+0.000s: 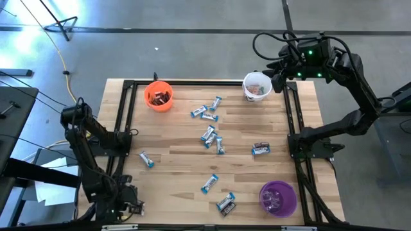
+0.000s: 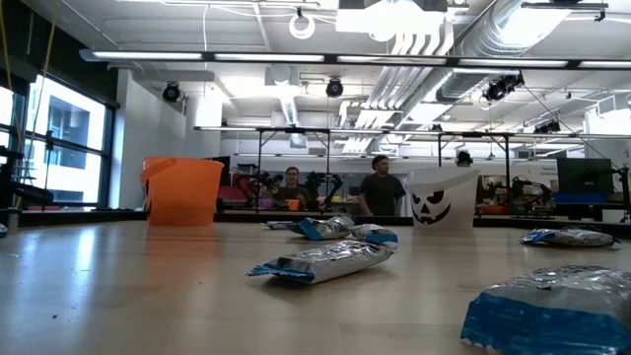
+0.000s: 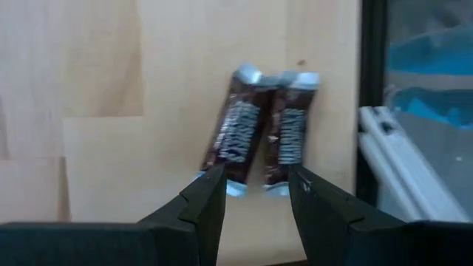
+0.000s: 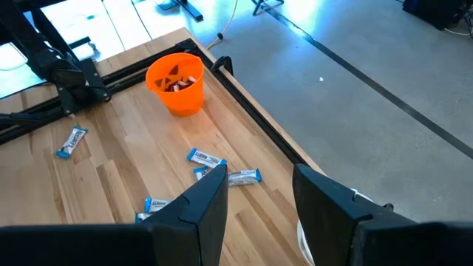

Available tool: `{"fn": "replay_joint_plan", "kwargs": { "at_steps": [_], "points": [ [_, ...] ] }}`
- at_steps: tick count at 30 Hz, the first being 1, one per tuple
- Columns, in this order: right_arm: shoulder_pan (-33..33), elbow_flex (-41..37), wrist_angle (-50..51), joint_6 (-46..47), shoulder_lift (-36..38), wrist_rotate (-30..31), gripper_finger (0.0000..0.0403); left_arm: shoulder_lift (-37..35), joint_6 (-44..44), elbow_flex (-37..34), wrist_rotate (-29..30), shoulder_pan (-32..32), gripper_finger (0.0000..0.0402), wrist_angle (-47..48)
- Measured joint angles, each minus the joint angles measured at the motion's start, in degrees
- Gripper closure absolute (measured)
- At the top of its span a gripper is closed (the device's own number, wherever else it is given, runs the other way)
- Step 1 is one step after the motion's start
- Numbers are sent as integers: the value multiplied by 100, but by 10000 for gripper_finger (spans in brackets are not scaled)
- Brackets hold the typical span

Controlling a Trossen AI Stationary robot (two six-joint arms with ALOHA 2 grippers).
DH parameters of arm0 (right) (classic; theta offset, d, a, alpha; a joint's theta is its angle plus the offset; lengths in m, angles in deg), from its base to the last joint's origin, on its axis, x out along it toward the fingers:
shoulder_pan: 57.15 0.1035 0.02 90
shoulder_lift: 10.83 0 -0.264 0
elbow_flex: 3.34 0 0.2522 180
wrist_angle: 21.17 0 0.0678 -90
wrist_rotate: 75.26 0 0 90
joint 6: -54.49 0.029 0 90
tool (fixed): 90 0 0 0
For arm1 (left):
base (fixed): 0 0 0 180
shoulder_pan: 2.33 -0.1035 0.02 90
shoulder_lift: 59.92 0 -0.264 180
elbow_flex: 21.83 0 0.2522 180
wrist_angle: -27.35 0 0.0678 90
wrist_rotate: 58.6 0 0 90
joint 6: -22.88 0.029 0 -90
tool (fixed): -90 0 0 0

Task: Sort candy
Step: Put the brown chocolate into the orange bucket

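Hovering over the white cup (image 1: pixel 257 86) at the desk's (image 1: pixel 180 154) far right corner, right gripper (image 4: pixel 259 193) with fingers apart, empty. Waiting beyond the near left corner, left gripper (image 3: pixel 257 193), fingers apart, empty. Lying scattered mid-desk, blue-and-white candy (image 1: pixel 208 135); near the purple cup (image 1: pixel 277 198), two dark bars (image 3: pixel 259 133).

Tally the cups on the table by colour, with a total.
orange cup: 1
white cup: 1
purple cup: 1
Total: 3
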Motion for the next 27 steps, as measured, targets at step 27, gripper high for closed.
{"fn": "replay_joint_plan", "kwargs": {
  "at_steps": [27],
  "points": [
    [-1, 1, 0, 1, 0, 0, 253, 309, 903, -369, -127, -424, 268, -640]
  ]
}}
